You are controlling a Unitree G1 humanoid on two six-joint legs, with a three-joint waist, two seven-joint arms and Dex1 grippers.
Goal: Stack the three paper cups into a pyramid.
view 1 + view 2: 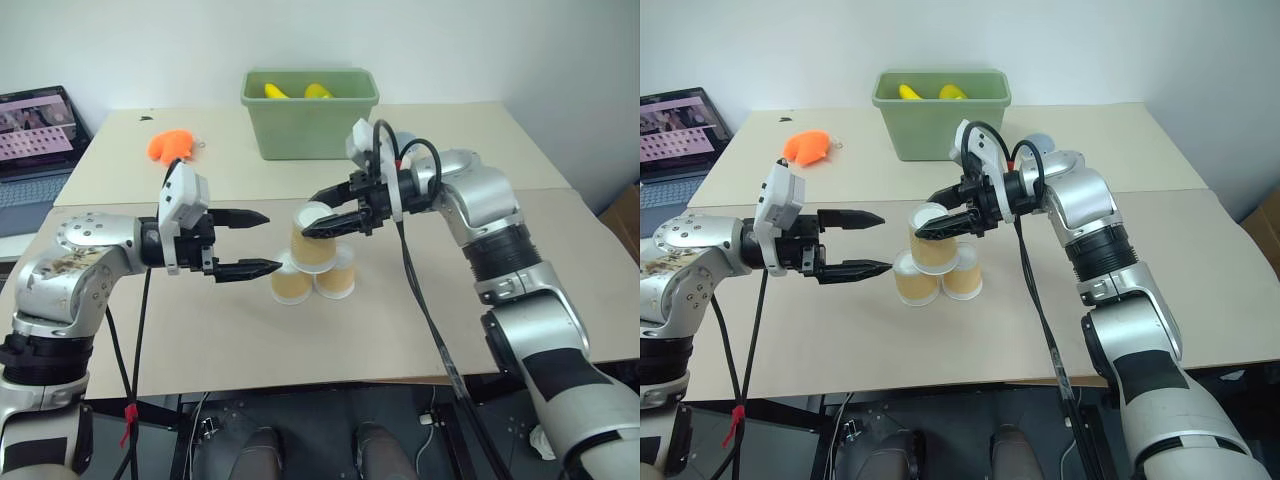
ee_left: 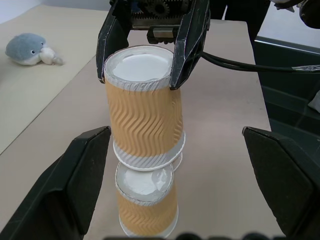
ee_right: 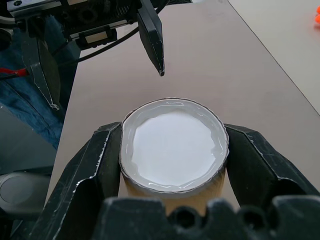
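The right gripper [image 1: 322, 213] has its fingers around the top cup [image 1: 313, 240], barely clear of the rim, with the cup resting on the two lower cups [image 1: 312, 281] directly beneath. The left gripper [image 1: 265, 242] hangs spread just beside the stack. I'd worry a finger drags the rim as it withdraws, toppling the pyramid.

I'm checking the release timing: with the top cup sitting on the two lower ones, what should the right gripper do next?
Probably open fully and back straight away: the top cup already rests on both base cups, while the right gripper flanks its rim.
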